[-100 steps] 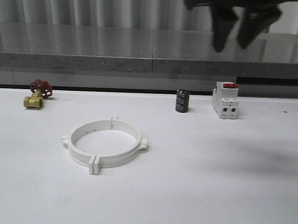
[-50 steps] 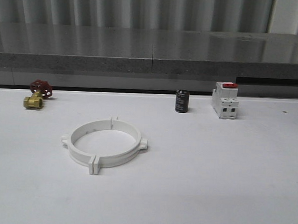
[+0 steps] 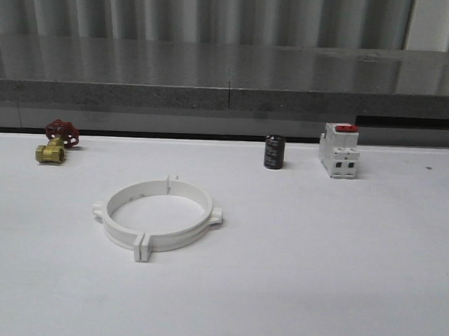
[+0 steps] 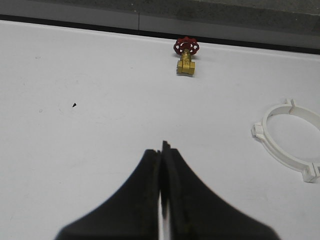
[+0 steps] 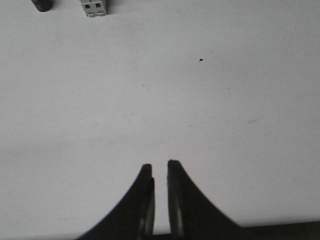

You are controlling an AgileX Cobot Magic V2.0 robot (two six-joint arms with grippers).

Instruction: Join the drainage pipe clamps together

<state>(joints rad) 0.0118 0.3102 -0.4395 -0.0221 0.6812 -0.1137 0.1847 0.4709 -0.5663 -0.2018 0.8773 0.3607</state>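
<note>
Left gripper (image 4: 163,150): fingers pressed together, a hairline seam between them, nothing held. They hang over bare white bench (image 4: 75,150).

Right gripper (image 5: 160,172): fingers nearly shut, a thin gap between the tips, nothing held. Bare bench under and ahead of them.

Ahead of the left fingers and off to one side, well apart from them: the drainage pipe clamps (image 4: 290,140), lying flat. In the front view the two clamp halves (image 3: 158,216) sit as one closed ring. The near flange pair (image 3: 141,248) stands mated and the far pair (image 3: 171,182) also meets; side tabs stick out at either side. No gap is visible at either seam, though whether they are locked or merely abutted is too fine to tell.

Farther ahead of the left fingers, near the back edge of the bench: a brass valve (image 4: 186,55) with red handwheel, well clear of the ring.

Far ahead of the right fingers: a white breaker (image 5: 94,7) and a dark cylinder (image 5: 42,5) just beside it, both well apart from the clamps. In the front view the breaker (image 3: 340,150) shows a red top.

Judgement: the joining step looks done, with both arms clear of the ring. Next move, if any, calls for checking the seams; a seam not seated would want a light squeeze across its flange pair, ring kept flat.
</note>
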